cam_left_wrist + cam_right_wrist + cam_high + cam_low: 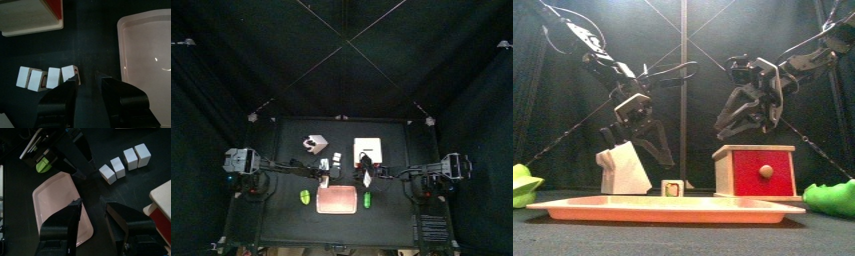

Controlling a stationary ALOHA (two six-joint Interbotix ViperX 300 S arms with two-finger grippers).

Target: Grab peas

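The peas [368, 199] lie on the table [291, 228], just beside the tray's right edge and towards the front. In the front view they show as a mid-green lump [831, 197] at the far right. Nothing touches them. They sit on the right arm's side, so that arm looks the natural one for the grab.

The tray [337, 200] is bare, which suggests it is kept free to receive things. A brighter lime item [305, 195] lies off its left edge, well apart from the peas, so the two should not be confused.

The right end effector [95, 204] hangs above the table behind the tray, near the red box [756, 170], with its jaws spread wide and nothing between them. It looks ready to descend, but it is not over the peas, which its wrist view does not show.

The left end effector [88, 82] hovers beside a row of white blocks [47, 79], jaws apart and empty, clear of the right arm's likely path.
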